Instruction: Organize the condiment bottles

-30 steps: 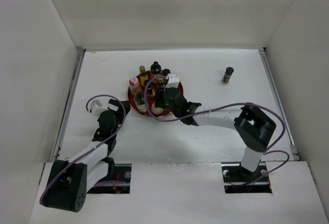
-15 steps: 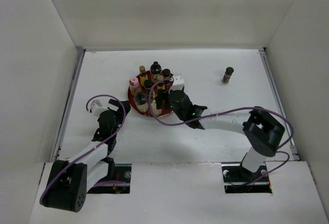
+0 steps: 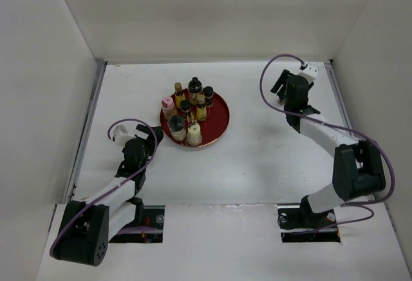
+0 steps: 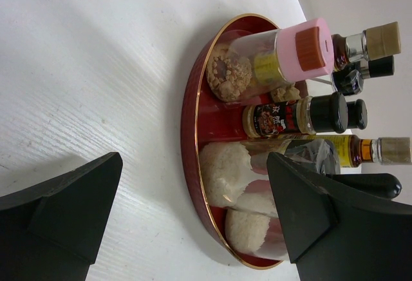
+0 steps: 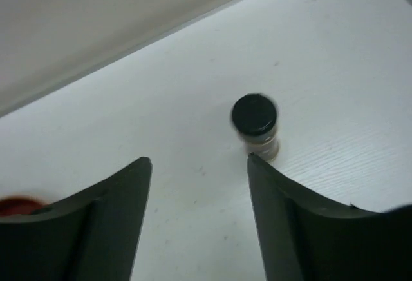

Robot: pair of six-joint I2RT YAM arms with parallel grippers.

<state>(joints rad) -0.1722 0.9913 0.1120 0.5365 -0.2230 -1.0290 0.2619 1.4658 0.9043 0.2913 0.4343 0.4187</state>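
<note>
Your right pincer (image 5: 198, 165) is open and empty. A second ago it was over the red tray (image 3: 217, 109); since then it has swung across to the far right corner of the desk (image 3: 257, 158). That is where the lone bottle (image 5: 255, 125) stands upright, dark cap up, well apart from the others. In the wrist view the bottle sits just past the fingertips, closer to one finger than to the other and not yet between them. From above, the wrist hides it.

The other eight bottles (image 3: 187, 110) are grouped on the tray, which lies left of the desk's middle. Among them are the pink-capped bottle (image 3: 168, 105) and a pale-capped jar (image 3: 194, 133). Your left pincer (image 3: 147, 133) rests wide open just beside the tray's near left rim, holding nothing.

The move suggests the tray work is finished for now and only this stray is left. You will likely need to centre the fingers on it before closing, since an off-centre squeeze could tip it.
</note>
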